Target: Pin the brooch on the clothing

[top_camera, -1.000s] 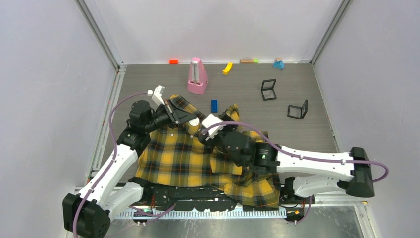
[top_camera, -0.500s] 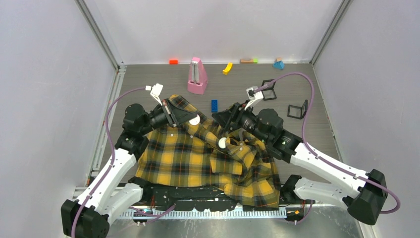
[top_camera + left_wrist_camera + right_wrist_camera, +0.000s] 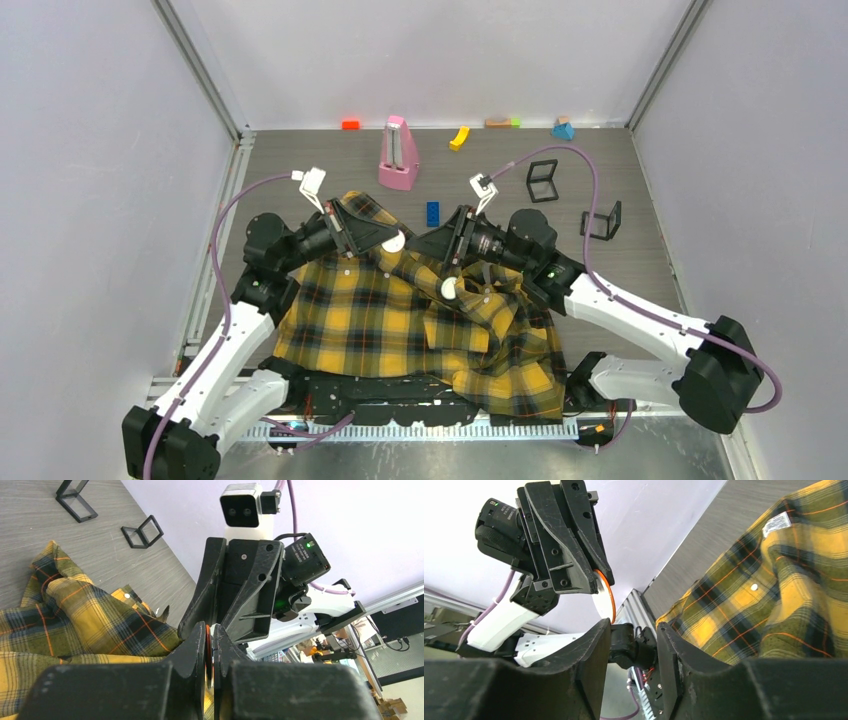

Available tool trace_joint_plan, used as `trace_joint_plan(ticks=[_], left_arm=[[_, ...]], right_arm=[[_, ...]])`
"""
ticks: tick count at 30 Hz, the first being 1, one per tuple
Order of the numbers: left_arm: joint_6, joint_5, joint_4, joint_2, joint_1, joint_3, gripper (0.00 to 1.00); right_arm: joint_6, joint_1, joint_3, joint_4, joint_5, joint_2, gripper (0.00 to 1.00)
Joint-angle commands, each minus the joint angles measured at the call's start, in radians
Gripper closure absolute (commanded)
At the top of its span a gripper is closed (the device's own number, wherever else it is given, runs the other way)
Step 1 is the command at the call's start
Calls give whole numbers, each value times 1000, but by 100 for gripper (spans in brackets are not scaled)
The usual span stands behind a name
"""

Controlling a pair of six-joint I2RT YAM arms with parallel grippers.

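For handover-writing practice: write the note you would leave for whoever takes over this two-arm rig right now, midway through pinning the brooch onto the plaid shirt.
Left end effector: shut on the brooch, holding it in the air clear of the shirt.
Right end effector: open, nothing between its fingers, facing the left one at close range.
Shirt: rumpled on the table, at its near side.
Done: brooch picked up.
Left: bring the brooch to the fabric and pin it; nothing is attached yet.
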Motion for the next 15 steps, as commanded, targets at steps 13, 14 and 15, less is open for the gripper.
trace_joint_plan(ticks=[13, 14, 15], left_arm=[[-22, 42, 101, -8, -29, 1, 100], [-22, 45, 101, -8, -31, 1, 100], [-21, 47, 102, -5, -33, 1, 100]], right_arm=[[87, -5, 58, 207, -91, 66, 71], [89, -5, 58, 213, -91, 68, 73], [90, -5, 57, 217, -92, 72, 76]])
